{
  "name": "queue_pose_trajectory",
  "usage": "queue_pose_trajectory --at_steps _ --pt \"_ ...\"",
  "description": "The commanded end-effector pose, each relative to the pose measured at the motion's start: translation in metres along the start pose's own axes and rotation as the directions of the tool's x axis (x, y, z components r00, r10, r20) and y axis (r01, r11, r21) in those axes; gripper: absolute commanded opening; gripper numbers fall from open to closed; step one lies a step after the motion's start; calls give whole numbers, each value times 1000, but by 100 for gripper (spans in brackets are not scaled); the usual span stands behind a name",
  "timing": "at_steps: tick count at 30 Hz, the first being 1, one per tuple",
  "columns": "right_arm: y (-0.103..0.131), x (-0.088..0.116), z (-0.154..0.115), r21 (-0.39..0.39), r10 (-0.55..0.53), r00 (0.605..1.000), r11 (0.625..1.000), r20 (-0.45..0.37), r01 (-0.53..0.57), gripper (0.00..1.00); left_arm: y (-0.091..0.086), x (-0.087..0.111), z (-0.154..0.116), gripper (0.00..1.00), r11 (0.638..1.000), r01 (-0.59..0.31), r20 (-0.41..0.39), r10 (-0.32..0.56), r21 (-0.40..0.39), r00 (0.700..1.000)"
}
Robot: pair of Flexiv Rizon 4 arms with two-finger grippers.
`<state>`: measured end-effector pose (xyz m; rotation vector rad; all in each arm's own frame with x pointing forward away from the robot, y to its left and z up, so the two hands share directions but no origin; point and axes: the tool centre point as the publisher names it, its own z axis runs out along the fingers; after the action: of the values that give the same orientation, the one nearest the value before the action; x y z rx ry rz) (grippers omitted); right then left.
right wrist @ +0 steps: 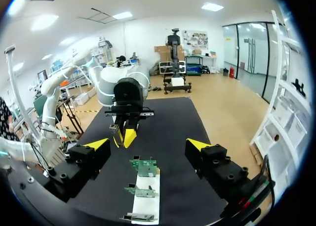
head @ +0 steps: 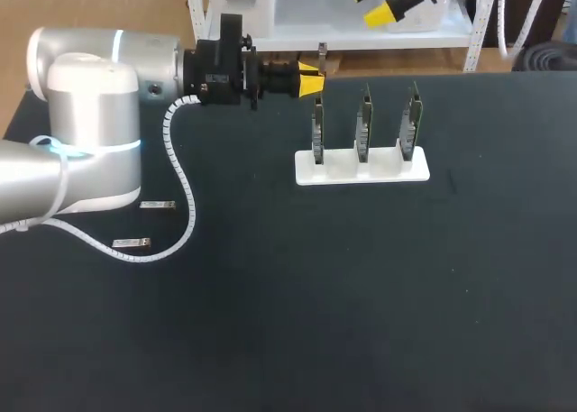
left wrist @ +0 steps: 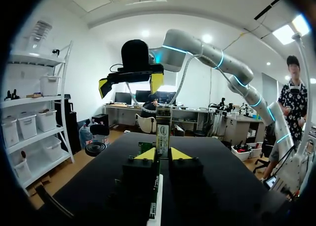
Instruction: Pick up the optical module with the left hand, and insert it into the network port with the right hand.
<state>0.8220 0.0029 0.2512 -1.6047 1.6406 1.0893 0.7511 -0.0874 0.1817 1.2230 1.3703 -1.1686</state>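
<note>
Left arm (head: 90, 114) is the closest thing in the head view, a big silver body coming in from the left side of the black worktop (head: 361, 295). A white spiral-wrapped cable (head: 185, 196) hangs off its wrist and loops down onto the worktop.

Left end effector (left wrist: 164, 154) points right, level and raised off the worktop, at the left end of the board row. Its yellow tips are pressed in on the optical module (left wrist: 163, 129), one from each side. The module stands upright between them and sticks out past the tips.

White holder (head: 361, 170) sits mid-worktop toward the far side, with three green boards upright in its slots:
- left board (head: 317, 128), just beside and below the left end effector's tips; can't tell if they touch
- middle board (head: 364, 123)
- right board (head: 412, 119)

Two more silver modules lie flat on the left side, close to the left arm. The far loose module (head: 157, 204) and the near loose module (head: 132, 243) are apart from each other, and both are well apart from the holder.

Right end effector (right wrist: 148, 144) is spread wide with nothing between the fingers. It is held high beyond the far edge, looking down along the holder toward the left end effector.
</note>
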Motion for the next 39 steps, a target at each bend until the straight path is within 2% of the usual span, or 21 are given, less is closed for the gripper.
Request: queue_pose_trajectory --at_steps 1,6,11,14,21,23,24,37,39 --pt "22 7 -8 138 28 1000 990 9 -29 100 1 0 0 0 1000 0 -2 0 3 1000" --pt "24 11 -15 176 56 998 983 6 -57 100 1 0 0 0 1000 0 -2 0 3 1000" --pt "35 4 -9 126 31 999 992 -7 -30 100 1 0 0 0 1000 0 -2 0 3 1000" --pt "38 3 -7 134 28 999 991 -27 -25 100 1 0 0 0 1000 0 -2 0 3 1000" --pt "46 -2 -6 288 69 993 957 -98 -38 100 1 0 0 0 1000 0 -2 0 3 1000" --pt "48 -4 -6 341 89 990 939 -108 -47 100 1 0 0 0 1000 0 -2 0 3 1000" --pt "49 -6 -7 399 100 987 916 -122 -43 100 1 0 0 0 1000 0 -2 0 3 1000" --pt "49 -6 -7 399 100 987 916 -122 -43 100 1 0 0 0 1000 0 -2 0 3 1000" --pt "49 -12 0 380 73 982 925 -175 -1 100 1 0 0 0 1000 0 -2 0 3 1000"
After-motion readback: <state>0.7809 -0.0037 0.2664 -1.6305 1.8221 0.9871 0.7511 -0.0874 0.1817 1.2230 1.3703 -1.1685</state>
